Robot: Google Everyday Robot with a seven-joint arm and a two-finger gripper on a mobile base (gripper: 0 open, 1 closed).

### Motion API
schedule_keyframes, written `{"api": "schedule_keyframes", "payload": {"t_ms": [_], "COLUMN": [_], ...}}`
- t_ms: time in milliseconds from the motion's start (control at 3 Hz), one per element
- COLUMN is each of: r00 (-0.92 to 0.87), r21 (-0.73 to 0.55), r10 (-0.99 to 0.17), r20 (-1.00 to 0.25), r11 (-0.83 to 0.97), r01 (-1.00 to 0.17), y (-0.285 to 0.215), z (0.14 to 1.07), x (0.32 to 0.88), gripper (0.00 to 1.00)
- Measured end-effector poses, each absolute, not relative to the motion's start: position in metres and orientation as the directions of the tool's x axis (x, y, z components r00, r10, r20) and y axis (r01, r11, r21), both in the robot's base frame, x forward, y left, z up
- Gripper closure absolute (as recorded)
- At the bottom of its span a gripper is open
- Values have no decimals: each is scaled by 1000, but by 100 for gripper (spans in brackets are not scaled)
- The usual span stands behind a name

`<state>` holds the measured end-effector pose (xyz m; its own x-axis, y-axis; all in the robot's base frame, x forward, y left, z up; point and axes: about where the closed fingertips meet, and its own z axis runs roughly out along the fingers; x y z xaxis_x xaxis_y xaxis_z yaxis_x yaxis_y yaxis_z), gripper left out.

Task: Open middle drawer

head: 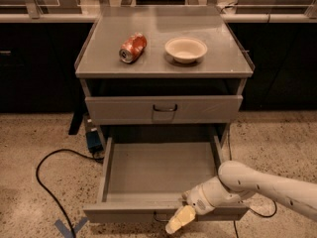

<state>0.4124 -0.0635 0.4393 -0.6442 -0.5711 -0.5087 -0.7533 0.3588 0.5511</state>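
The middle drawer [161,170] is grey metal and stands pulled far out of the cabinet, its inside empty. Its front panel [124,213] runs along the bottom of the camera view, and its handle is mostly hidden. My gripper [180,219] is at the centre of that front panel, just below its top edge, with the white arm [267,185] reaching in from the right. The top drawer [165,109] above is closed and has a dark loop handle.
On the cabinet top [99,58] lie a crushed red can [132,47] and a white bowl [185,49]. A black cable [47,177] and a blue device [93,140] are on the speckled floor at the left. Dark counters stand behind.
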Motion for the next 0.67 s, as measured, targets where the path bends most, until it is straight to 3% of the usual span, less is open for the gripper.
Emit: {"api": "schedule_keyframes", "payload": {"t_ms": [667], "r00": [-666], "r21": [594], "r10": [-559], "r20": [-494], "r11": [343], "r01": [-728], "y": [-67], "z": [445], "x": [394], "gripper": [0]}}
